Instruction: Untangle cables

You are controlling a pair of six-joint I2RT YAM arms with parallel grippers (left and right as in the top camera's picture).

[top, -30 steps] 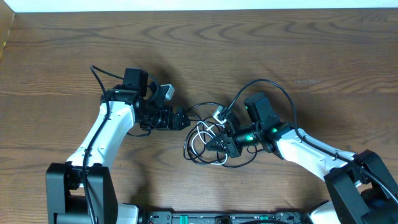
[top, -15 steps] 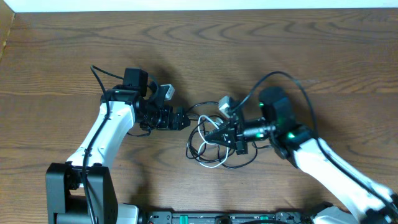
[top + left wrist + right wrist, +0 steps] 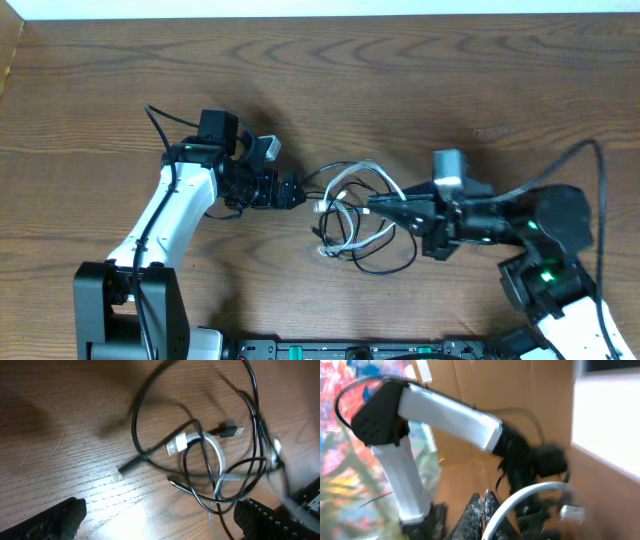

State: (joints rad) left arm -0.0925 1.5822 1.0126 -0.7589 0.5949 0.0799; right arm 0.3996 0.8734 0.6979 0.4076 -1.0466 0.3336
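Note:
The cables lie tangled at the table's middle: a short white cable (image 3: 345, 178) looped through longer black cables (image 3: 400, 262). My right gripper (image 3: 373, 203) points left, raised over the tangle, and is shut on the white cable (image 3: 520, 500), which arcs up past its fingers (image 3: 483, 500). My left gripper (image 3: 291, 192) sits low at the tangle's left edge. In the left wrist view its fingers (image 3: 160, 512) are wide apart and empty. Ahead of them are the black loop (image 3: 145, 405) and the white cable with its plug (image 3: 192, 439).
Thick black wires (image 3: 160, 120) run from the arm bases, one over the left arm and one arching over the right arm (image 3: 590, 160). The table's far edge (image 3: 320, 14) meets a white strip.
My right arm has pulled back to the right and lifted, drawing the white cable up and stretching the tangle rightward. The left arm has not moved.

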